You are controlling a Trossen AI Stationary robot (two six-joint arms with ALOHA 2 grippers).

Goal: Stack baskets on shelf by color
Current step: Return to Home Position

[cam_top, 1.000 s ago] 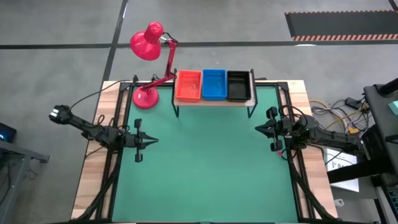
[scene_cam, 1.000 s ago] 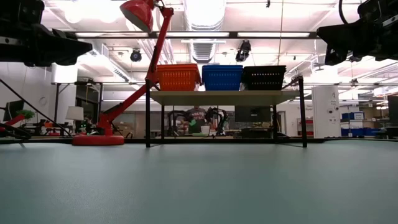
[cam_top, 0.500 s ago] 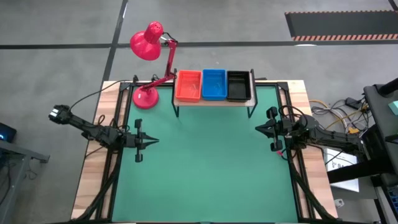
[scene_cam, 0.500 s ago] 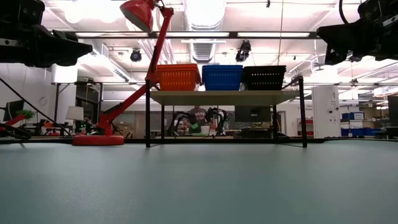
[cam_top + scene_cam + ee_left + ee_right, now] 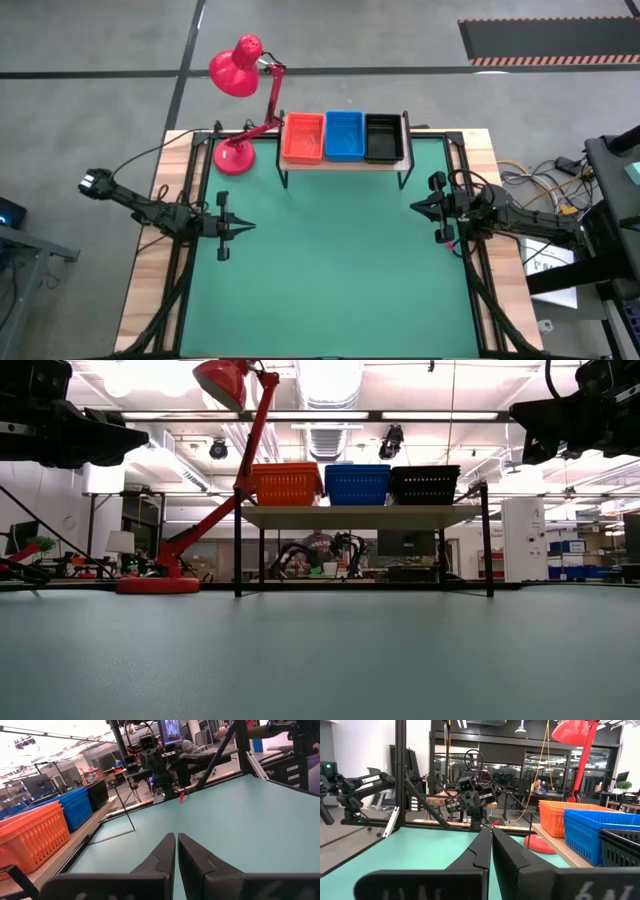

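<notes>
Three stacks sit side by side on the shelf (image 5: 345, 164): orange-red baskets (image 5: 302, 138), blue baskets (image 5: 344, 136), black baskets (image 5: 383, 137). Nothing has moved in the last second. The left gripper (image 5: 248, 227) and right gripper (image 5: 414, 207) hang empty at the green table's (image 5: 330, 285) sides, fingers together, so sorting looks finished.

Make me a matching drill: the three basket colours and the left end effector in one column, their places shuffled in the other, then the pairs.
Things
1. orange-red baskets
2. blue baskets
3. black baskets
4. left end effector

Places
A. middle of the shelf
B. off the shelf, shut, over the green table
C. shelf end by the red lamp
D. shelf end away from the lamp

Pairs: 1-C, 2-A, 3-D, 4-B
</notes>
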